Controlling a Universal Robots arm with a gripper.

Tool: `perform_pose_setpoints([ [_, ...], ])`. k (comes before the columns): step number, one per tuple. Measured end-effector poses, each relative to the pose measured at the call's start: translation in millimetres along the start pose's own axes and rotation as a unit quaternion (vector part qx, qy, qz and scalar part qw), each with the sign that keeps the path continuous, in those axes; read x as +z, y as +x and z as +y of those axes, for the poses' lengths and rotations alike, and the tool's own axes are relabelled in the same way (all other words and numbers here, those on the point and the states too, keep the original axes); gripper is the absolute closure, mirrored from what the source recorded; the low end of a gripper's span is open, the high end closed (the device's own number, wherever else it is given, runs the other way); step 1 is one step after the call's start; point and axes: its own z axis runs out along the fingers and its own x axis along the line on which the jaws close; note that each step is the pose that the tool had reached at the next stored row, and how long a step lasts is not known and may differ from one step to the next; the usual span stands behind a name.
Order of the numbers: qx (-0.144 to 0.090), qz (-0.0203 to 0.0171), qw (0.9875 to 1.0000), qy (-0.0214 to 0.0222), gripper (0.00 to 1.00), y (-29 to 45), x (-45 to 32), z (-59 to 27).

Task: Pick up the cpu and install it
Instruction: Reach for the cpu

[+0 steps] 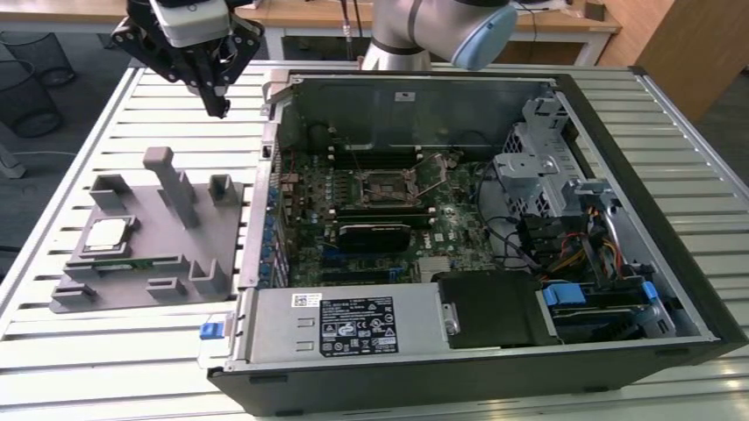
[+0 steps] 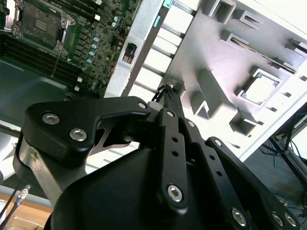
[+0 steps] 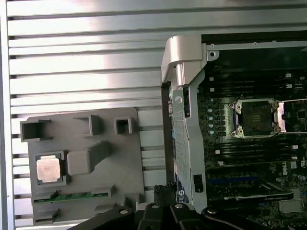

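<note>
My gripper (image 1: pixel 217 107) hangs closed and empty, cpu (image 1: pixel 108 233) untouched in its tray (image 1: pixel 131 298), socket (image 1: pixel 390 186) empty, nothing done.

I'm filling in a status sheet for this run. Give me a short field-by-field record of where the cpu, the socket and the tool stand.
cpu: lying flat in a pocket of the grey holder, outside the case
socket: on the motherboard, dark centre showing, no silver chip in it
tool: shut, holding nothing, above the slatted table, apart from the cpu
memory stick: in the holder beside the cpu
progress: cpu not yet picked up
</note>
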Motion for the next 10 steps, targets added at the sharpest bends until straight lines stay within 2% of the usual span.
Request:
perform_pose_setpoints([
  [10,0.000,-0.0001,1.0000,0.0000,0.89,6.4,-0.1,-0.5],
])
